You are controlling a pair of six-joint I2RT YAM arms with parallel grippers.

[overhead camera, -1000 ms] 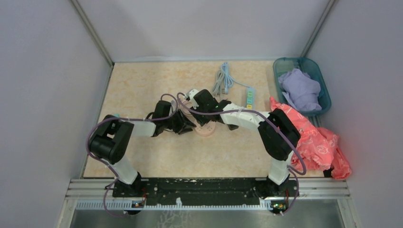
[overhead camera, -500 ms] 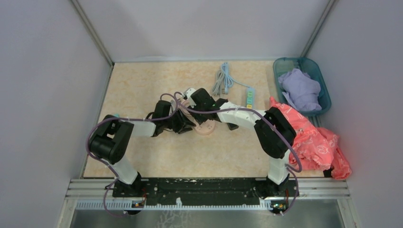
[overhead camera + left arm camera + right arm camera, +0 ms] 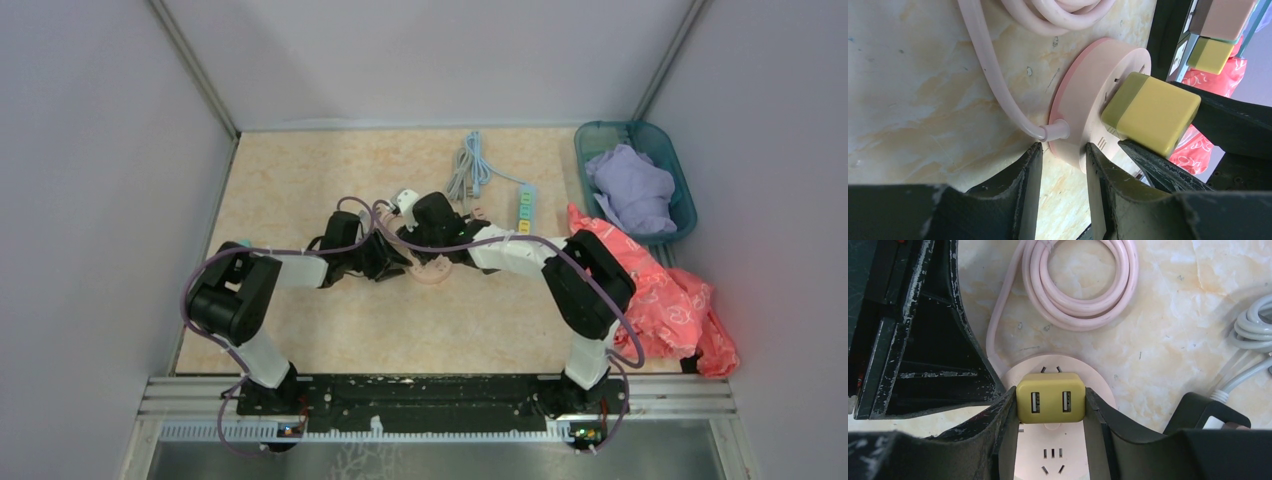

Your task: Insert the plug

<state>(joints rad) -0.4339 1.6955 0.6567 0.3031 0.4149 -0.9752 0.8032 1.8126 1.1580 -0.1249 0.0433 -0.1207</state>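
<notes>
- Where the two arms meet on the tan surface [image 3: 300,180], a round pink socket [image 3: 432,270] lies flat.
- The left tool [image 3: 1063,155] is squeezed narrow on the socket's edge, right where the pink cord [image 3: 983,75] comes out.
- The right tool [image 3: 1049,396] grips the yellow plug [image 3: 1050,412] by its two sides, right against the socket's face.
- The plug has two little slots on its top. Two metal pins peek out at its far side. I cannot tell if they are in the holes.
- Just past the socket, the pink cord lies in a neat coil.
- Off to the right, a red cloth [image 3: 670,300] lies in a heap.
- Farther back lie a blue-grey cable bundle [image 3: 470,165] and, near it, a power strip [image 3: 526,205].
- In the far right corner, a teal basket [image 3: 630,125] holds a purple cloth [image 3: 630,190].
</notes>
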